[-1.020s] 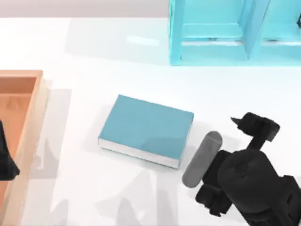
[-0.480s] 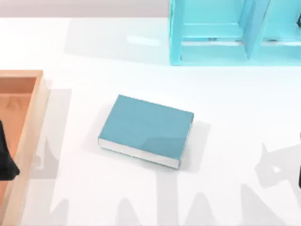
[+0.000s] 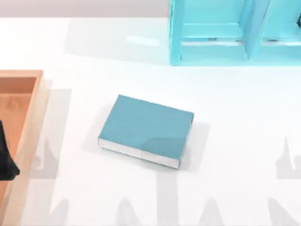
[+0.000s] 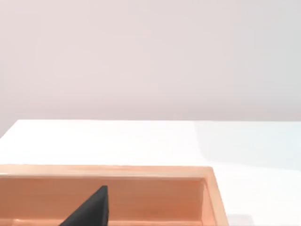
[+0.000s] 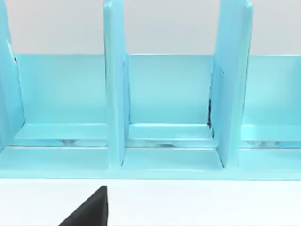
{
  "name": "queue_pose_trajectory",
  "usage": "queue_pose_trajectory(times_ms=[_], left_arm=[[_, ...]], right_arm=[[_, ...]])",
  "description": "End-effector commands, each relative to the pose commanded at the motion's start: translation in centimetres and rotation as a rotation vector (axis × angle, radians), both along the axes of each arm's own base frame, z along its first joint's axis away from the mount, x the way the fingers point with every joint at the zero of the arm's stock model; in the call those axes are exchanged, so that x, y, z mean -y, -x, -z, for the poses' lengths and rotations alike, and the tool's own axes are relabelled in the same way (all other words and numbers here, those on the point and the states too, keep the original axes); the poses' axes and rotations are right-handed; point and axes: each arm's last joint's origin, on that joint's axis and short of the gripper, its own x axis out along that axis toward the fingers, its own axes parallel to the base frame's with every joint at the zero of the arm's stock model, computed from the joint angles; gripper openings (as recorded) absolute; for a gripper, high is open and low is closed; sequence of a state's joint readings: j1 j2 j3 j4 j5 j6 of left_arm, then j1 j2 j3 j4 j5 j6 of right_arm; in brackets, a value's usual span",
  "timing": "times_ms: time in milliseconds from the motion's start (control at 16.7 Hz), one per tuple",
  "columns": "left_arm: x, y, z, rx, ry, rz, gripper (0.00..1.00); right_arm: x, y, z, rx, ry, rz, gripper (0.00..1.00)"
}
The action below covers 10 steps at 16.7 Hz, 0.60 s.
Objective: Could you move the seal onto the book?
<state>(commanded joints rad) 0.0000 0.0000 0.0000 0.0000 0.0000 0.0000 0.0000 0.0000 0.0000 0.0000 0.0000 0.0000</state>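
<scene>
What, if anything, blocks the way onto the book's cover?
Nothing visible does. The book lies flat, its cover bare, with open table all round. The wooden tray and the cyan shelf stand apart from it. The left gripper hangs over the tray.

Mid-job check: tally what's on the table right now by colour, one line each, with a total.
Teal-blue: 1, the book, lying closed near the table's middle.
Light cyan: 1, the shelf unit at the far edge, toward the right.
Wood-coloured: 1, the tray at the left edge.
Total: 3.
</scene>
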Motion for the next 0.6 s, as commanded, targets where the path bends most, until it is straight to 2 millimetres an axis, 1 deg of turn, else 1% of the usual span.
queue_pose_trajectory(times_ms=[360, 480, 600], left_arm=[[0.0, 0.0, -0.2, -0.009, -0.002, -0.001, 1.00], [-0.1, 0.0, -1.1, -0.055, -0.011, -0.008, 1.00], [-0.3, -0.2, -2.8, -0.136, -0.026, -0.022, 1.00]], right_arm=[[0.0, 0.0, 0.0, 0.000, 0.000, 0.000, 1.00], [0.0, 0.0, 0.0, 0.000, 0.000, 0.000, 1.00], [0.0, 0.0, 0.0, 0.000, 0.000, 0.000, 1.00]])
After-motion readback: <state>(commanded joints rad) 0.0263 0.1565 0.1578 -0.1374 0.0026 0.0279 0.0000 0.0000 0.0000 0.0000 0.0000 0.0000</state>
